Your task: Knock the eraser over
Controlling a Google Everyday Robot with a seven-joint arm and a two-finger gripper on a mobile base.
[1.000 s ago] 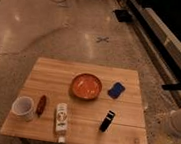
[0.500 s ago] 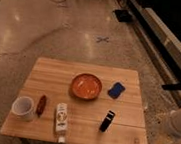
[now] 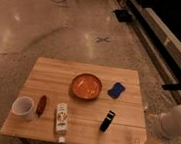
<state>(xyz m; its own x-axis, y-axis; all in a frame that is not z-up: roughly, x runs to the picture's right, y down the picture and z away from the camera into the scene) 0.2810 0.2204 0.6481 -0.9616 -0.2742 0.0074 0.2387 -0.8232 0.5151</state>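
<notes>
The gripper is partly seen in the camera view. A pale rounded arm segment (image 3: 175,124) is shown at the right edge, off the desk (image 3: 84,71) and level with its near half. The fingers are wide open, and nothing is held or touched.

Nearest along the front of the desk, the eraser (image 3: 108,121) is found on the right part, apart from everything else. It appears to stand on end, its long axis tipped slightly to the right, the pale band uppermost. It lies left of the arm segment, with the desk's right edge between them, so a sideways sweep from the right is judged to be called for.

Further left a white bottle (image 3: 61,118) is laid flat, then a reddish-brown oblong (image 3: 41,105) and a white cup (image 3: 23,107). Beyond the eraser a blue pad (image 3: 116,89) and an orange bowl (image 3: 87,85) are set.
</notes>
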